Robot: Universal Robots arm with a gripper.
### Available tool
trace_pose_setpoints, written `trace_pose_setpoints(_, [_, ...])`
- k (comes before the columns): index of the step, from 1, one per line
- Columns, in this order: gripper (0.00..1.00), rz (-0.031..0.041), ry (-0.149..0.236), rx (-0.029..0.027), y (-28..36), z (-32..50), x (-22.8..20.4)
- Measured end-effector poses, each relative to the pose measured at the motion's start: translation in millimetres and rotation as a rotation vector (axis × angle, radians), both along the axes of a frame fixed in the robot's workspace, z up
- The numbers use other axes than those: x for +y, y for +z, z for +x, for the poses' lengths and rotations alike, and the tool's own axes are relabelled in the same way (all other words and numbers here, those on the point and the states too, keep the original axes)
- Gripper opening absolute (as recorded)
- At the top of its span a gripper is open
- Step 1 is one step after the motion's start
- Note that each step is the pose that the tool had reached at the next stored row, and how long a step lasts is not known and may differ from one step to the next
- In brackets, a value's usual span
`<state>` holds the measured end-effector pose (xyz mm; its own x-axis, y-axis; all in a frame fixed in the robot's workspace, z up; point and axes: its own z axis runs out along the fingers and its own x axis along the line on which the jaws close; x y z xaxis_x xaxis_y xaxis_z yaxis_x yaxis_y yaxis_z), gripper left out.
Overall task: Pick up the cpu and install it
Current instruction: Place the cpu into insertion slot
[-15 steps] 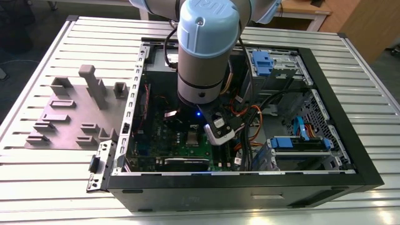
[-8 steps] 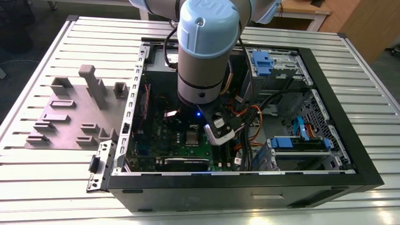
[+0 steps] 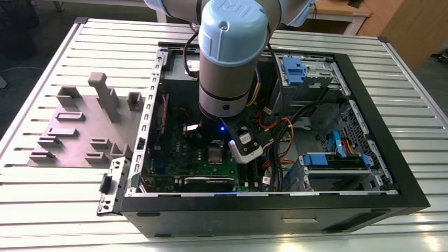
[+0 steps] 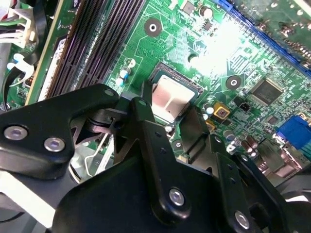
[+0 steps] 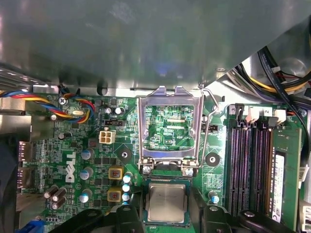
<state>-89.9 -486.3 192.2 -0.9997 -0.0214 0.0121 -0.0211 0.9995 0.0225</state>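
Jaws released, black fingers [image 4: 145,124] straddling cpu [image 5: 166,203], their tips hidden. Cpu: flat dull-silver square seated in socket [image 4: 165,68] on green board [image 5: 97,160]; shiny metal latch frame [image 5: 143,126] flipped up beside it.

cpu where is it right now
In the first wrist view the cpu lies in its socket on the green motherboard, between the fingertips of the gripper, next to the swung-open silver socket frame and beside the memory slots.
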Motion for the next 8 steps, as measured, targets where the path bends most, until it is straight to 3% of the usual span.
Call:
trace_pose_setpoints(6, [0.50, -0.0005, 0.000, 0.0001, -2.3, 0.0, -0.5])
trace_pose_setpoints(8, [0.44, -0.0006, 0.000, 0.0002, -2.4, 0.0, -0.6])
